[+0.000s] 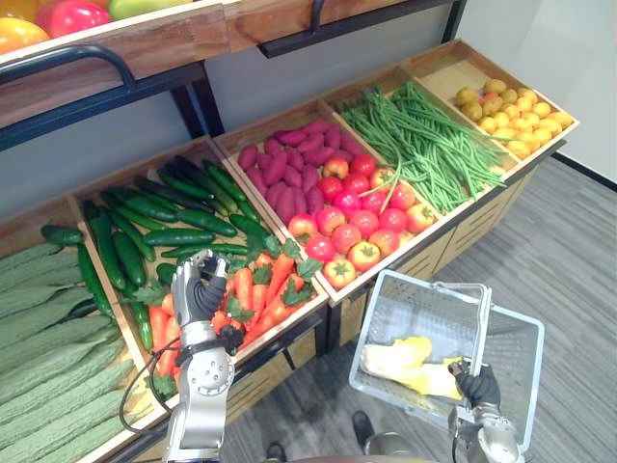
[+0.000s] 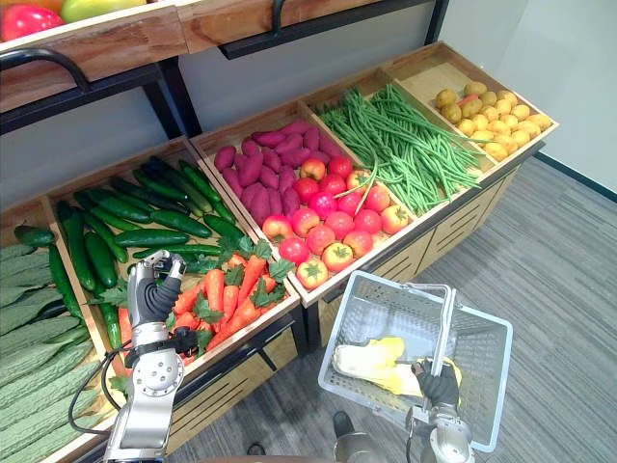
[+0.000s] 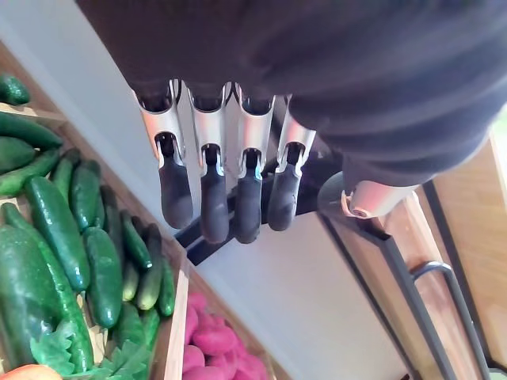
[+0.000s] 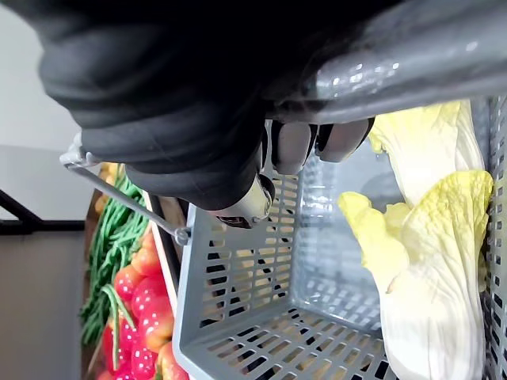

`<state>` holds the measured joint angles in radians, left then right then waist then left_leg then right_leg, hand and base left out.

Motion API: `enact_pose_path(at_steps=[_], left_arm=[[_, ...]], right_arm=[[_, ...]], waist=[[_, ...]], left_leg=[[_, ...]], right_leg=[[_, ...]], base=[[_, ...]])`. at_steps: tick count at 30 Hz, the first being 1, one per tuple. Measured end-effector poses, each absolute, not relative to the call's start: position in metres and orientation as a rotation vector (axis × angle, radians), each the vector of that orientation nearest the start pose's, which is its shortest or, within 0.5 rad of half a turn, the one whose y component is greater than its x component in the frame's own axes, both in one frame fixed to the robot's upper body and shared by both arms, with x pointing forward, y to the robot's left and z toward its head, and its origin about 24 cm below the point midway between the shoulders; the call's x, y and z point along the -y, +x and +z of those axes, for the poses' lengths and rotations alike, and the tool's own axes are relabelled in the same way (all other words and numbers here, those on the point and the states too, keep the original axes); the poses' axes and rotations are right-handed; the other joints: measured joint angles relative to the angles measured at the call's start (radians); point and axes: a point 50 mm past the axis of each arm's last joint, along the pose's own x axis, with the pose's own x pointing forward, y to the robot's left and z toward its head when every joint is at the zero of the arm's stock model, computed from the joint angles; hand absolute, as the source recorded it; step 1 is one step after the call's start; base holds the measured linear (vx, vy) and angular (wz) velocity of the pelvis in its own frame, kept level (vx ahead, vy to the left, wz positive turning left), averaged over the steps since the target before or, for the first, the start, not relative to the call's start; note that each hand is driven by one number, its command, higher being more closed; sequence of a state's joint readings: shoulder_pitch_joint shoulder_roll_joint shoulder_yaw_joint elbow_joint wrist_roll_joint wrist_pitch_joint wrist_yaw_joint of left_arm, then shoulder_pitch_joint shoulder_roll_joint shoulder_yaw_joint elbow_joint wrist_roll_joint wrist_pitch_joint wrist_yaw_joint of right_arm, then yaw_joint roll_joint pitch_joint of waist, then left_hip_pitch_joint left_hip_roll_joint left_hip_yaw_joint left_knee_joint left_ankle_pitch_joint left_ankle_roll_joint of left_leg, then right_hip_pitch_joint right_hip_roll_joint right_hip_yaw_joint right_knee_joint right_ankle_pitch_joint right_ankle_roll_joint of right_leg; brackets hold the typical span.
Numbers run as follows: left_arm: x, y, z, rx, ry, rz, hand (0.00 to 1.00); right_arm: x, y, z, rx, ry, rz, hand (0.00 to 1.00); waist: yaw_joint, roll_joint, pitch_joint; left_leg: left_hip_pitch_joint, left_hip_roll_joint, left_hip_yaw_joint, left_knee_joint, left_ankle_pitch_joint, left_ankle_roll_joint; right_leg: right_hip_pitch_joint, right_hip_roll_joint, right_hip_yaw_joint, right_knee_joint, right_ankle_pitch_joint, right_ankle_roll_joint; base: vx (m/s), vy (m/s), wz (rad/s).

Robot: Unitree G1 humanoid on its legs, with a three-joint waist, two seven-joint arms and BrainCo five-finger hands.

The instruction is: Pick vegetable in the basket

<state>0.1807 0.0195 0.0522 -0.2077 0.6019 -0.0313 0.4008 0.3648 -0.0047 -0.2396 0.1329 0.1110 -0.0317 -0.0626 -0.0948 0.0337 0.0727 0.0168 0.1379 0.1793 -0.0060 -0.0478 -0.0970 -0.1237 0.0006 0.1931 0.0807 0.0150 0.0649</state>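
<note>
Now, left hand: I am keeping the left hand (image 1: 198, 289) over the near crate (image 1: 307, 311). Its fingers (image 3: 214, 214) are straight and a little apart, holding nothing. It is waiting wide so that it can close round one piece.
Carrots: the carrots (image 1: 262, 287) are lying just beside this hand and partly under it, toward the robot's right. They are the closest vegetable, so I am judging them the likely pick.
Cucumbers: the cucumbers (image 1: 154, 227) are lying, as it seems, in the same crate, just beyond the fingertips and further from the robot.
Contact: I cannot tell if the palm is touching the carrots or only hanging above them.
Right hand: the right hand (image 1: 478, 386) is curling tightly round the handle (image 1: 479, 328). It is carrying the basket (image 1: 381, 328) low in front of the stand, near the crates but apart from them.
Why held so: I am thinking the basket is hanging close so that the way from crate to basket is short.
Cabbage: two pale cabbages are lying on the basket's floor, leaving room beside them.
Next move: in my judgement the left hand is going to need to lower, wrap one carrot, then cross to the right over the basket.
</note>
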Motion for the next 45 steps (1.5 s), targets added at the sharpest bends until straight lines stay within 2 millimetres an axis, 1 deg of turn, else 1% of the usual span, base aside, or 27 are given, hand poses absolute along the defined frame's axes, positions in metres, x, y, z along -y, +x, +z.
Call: enact_pose_path(at_steps=[3, 5, 9, 13, 15, 18, 21, 23, 26, 28, 30, 31, 32, 37, 38, 41, 45], left_arm=[[-0.192, 0.212, 0.058, 0.125, 0.631, 0.486, 0.0], [-0.198, 0.211, 0.052, 0.082, 0.636, 0.508, 0.0], [-0.21, 0.208, 0.032, -0.039, 0.657, 0.538, 0.0], [-0.212, 0.208, 0.019, -0.108, 0.669, 0.526, 0.0], [-0.214, 0.214, 0.013, -0.137, 0.689, 0.502, 0.0], [-0.217, 0.222, 0.009, -0.15, 0.714, 0.481, 0.0], [-0.219, 0.231, 0.004, -0.17, 0.753, 0.428, 0.0], [-0.218, 0.233, 0.001, -0.183, 0.792, 0.38, 0.0], [-0.22, 0.234, -0.008, -0.225, 0.837, 0.33, 0.0], [-0.221, 0.241, -0.004, -0.206, 0.87, 0.312, 0.0], [-0.227, 0.247, -0.006, -0.227, 0.902, 0.286, 0.0], [-0.228, 0.248, -0.006, -0.229, 0.907, 0.284, 0.0], [-0.228, 0.248, -0.004, -0.221, 0.916, 0.284, 0.0], [-0.227, 0.255, 0.0, -0.194, 0.925, 0.283, 0.0], [-0.227, 0.257, 0.001, -0.187, 0.927, 0.281, 1.0], [-0.227, 0.263, 0.005, -0.167, 0.931, 0.295, 1.0], [-0.235, 0.275, 0.016, -0.14, 0.954, 0.318, 1.0]], right_arm=[[0.23, 0.138, -0.054, -0.439, 0.066, -0.43, 1.0], [0.23, 0.136, -0.054, -0.445, 0.067, -0.431, 1.0], [0.23, 0.133, -0.056, -0.456, 0.065, -0.433, 1.0], [0.23, 0.132, -0.057, -0.467, 0.066, -0.431, 1.0], [0.23, 0.133, -0.057, -0.464, 0.064, -0.428, 1.0], [0.231, 0.134, -0.057, -0.465, 0.06, -0.421, 1.0], [0.229, 0.139, -0.062, -0.48, 0.069, -0.408, 1.0], [0.227, 0.141, -0.062, -0.478, 0.072, -0.401, 1.0], [0.227, 0.142, -0.061, -0.473, 0.071, -0.398, 1.0], [0.227, 0.144, -0.061, -0.469, 0.072, -0.397, 1.0], [0.226, 0.151, -0.058, -0.449, 0.074, -0.389, 1.0], [0.226, 0.152, -0.057, -0.444, 0.075, -0.387, 1.0], [0.225, 0.155, -0.055, -0.432, 0.075, -0.385, 1.0], [0.224, 0.16, -0.053, -0.418, 0.067, -0.369, 1.0], [0.224, 0.16, -0.053, -0.416, 0.065, -0.368, 1.0], [0.224, 0.162, -0.052, -0.412, 0.058, -0.357, 1.0], [0.223, 0.165, -0.051, -0.404, 0.059, -0.354, 1.0]], waist=[[0.0, -0.002, -0.013], [0.0, -0.003, -0.022], [-0.002, -0.004, -0.023], [-0.002, -0.005, -0.022], [-0.003, -0.008, -0.021], [-0.005, -0.014, -0.017], [-0.016, -0.03, -0.006], [-0.029, -0.036, -0.002], [-0.03, -0.045, 0.015], [-0.029, -0.051, 0.036], [-0.03, -0.051, 0.053], [-0.03, -0.051, 0.057], [-0.029, -0.051, 0.075], [-0.027, -0.049, 0.098], [-0.027, -0.048, 0.102], [-0.026, -0.048, 0.103], [-0.028, -0.048, 0.112]], left_leg=[[0.001, 0.0, 0.002, -0.009, 0.0, 0.0], [0.003, 0.0, 0.008, -0.015, 0.001, -0.001], [0.009, -0.001, 0.017, -0.031, 0.001, -0.001], [-0.001, -0.002, 0.016, -0.034, 0.001, -0.001], [-0.017, -0.004, 0.014, -0.034, 0.001, -0.001], [-0.033, -0.009, 0.014, -0.031, 0.001, 0.0], [-0.052, -0.011, 0.013, -0.03, 0.001, 0.0], [-0.076, -0.016, 0.012, -0.028, 0.002, 0.0], [-0.082, -0.017, 0.012, -0.028, 0.002, 0.0], [-0.084, -0.017, 0.01, -0.027, 0.002, 0.0], [-0.103, -0.018, 0.007, -0.019, 0.002, 0.0], [-0.111, -0.018, 0.006, -0.016, 0.002, 0.0], [-0.11, -0.017, 0.004, -0.011, 0.002, 0.0], [-0.129, -0.017, -0.003, 0.004, 0.001, 0.001], [-0.132, -0.017, -0.008, 0.005, 0.001, 0.001], [-0.141, -0.018, -0.013, 0.006, 0.001, 0.001], [-0.141, -0.019, -0.014, 0.006, 0.004, 0.0]], right_leg=[[0.0, 0.0, 0.001, -0.007, 0.001, 0.0], [0.0, 0.001, 0.005, -0.016, 0.004, 0.003], [-0.002, 0.002, 0.013, -0.026, 0.005, 0.004], [-0.009, 0.002, 0.017, -0.035, 0.005, 0.005], [-0.026, 0.002, 0.019, -0.035, 0.005, 0.005], [-0.043, 0.003, 0.024, -0.034, 0.005, 0.005], [-0.063, 0.002, 0.026, -0.033, 0.005, 0.005], [-0.084, -0.002, 0.026, -0.032, 0.005, 0.005], [-0.093, -0.004, 0.028, -0.031, 0.005, 0.005], [-0.093, -0.004, 0.027, -0.03, 0.005, 0.005], [-0.11, -0.005, 0.027, -0.024, 0.005, 0.005], [-0.116, -0.005, 0.027, -0.023, 0.005, 0.005], [-0.119, -0.005, 0.026, -0.018, 0.005, 0.005], [-0.128, -0.004, 0.022, -0.011, 0.004, 0.004], [-0.129, -0.004, 0.02, -0.011, 0.004, 0.004], [-0.144, -0.004, 0.016, -0.005, 0.004, 0.003], [-0.147, -0.004, 0.014, -0.003, 0.006, 0.002]], base=[[0.01, 0.005, -0.01], [0.04, 0.016, -0.07], [0.03, 0.018, -0.07], [0.04, 0.018, 0.0], [0.02, 0.006, -0.01], [0.02, 0.013, -0.06], [0.01, 0.005, -0.03], [0.02, 0.017, 0.04], [0.04, 0.019, -0.03], [0.02, 0.02, 0.05], [0.0, 0.005, 0.02], [0.0, 0.0, 0.0], [0.01, -0.007, 0.03], [-0.01, -0.004, 0.03], [-0.04, -0.005, 0.07], [-0.02, -0.008, 0.06], [0.0, -0.002, 0.01]])
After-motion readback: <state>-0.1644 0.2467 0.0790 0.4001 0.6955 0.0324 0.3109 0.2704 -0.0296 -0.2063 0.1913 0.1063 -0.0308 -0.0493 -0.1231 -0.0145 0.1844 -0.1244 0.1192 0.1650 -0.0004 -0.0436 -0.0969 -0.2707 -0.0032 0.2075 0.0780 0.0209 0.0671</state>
